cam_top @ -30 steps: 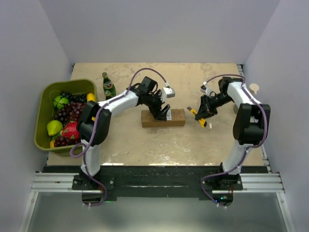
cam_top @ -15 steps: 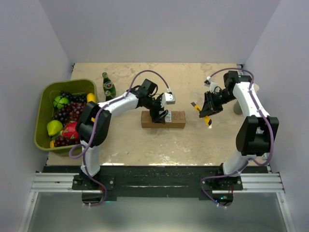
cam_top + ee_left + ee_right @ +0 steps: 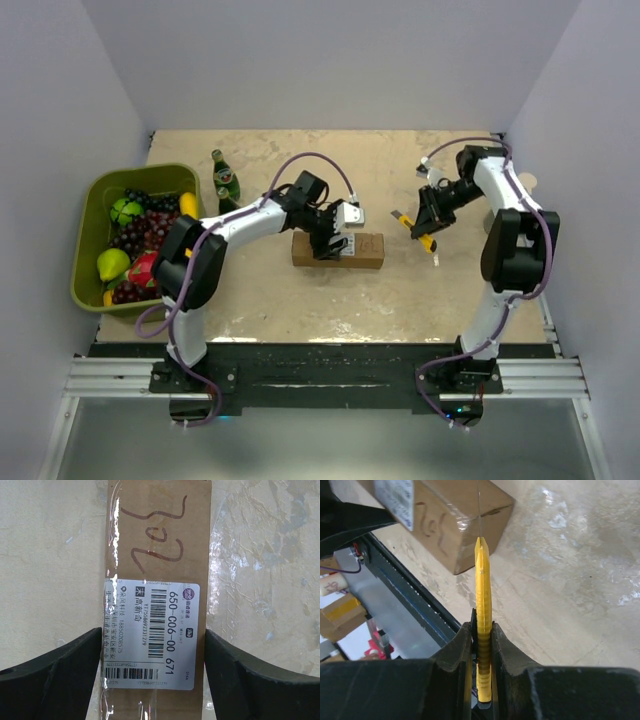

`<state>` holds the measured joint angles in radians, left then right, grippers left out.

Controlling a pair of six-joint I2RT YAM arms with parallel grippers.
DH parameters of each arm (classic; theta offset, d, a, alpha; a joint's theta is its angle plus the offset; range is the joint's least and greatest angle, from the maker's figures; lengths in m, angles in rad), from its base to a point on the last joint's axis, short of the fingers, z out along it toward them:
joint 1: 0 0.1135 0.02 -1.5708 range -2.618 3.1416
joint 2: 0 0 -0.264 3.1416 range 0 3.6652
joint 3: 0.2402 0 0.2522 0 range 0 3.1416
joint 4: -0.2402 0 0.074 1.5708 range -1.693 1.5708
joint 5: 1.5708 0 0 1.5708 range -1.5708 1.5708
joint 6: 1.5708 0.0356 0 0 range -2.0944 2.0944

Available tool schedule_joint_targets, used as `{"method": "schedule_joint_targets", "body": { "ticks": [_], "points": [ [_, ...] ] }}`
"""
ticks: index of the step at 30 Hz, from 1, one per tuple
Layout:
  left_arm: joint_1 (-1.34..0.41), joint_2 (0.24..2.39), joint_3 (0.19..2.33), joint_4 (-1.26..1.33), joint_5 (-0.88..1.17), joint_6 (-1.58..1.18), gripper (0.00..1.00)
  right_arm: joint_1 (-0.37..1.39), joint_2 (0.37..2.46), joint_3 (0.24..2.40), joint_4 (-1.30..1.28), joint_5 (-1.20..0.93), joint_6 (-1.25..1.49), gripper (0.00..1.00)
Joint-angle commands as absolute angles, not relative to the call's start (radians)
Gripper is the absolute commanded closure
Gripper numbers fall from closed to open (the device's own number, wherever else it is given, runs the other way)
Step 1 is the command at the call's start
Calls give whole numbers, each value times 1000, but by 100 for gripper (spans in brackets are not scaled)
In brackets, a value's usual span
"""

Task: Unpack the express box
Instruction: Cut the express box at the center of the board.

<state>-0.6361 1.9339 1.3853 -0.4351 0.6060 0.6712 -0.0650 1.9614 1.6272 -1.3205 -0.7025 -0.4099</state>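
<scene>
The express box is lying flat on the table at the centre of the top view, label up. The left gripper is reaching down over its middle, jaws spread wide around the carton with a finger resting against each long side. At the upper right of the top view, the right gripper is clamping a yellow utility knife tightly between its jaws, and the wrist view shows the thin blade pointing toward the box's end.
</scene>
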Motion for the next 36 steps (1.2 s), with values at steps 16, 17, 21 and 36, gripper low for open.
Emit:
{"method": "schedule_joint_targets", "body": {
  "ticks": [16, 17, 21, 36],
  "points": [
    [-655, 1694, 1039, -225, 215, 747, 75, -45, 1919, 1617, -1453, -815, -479, 100],
    [-655, 1690, 1034, -236, 195, 762, 87, -41, 1902, 1608, -1447, -812, -474, 100],
    [-655, 1638, 974, -204, 149, 831, 90, -14, 1870, 1592, -1443, -822, -481, 100],
    [-635, 1712, 965, -78, 91, 821, 100, 158, 1732, 1439, -1152, -615, -174, 100]
  ]
}}
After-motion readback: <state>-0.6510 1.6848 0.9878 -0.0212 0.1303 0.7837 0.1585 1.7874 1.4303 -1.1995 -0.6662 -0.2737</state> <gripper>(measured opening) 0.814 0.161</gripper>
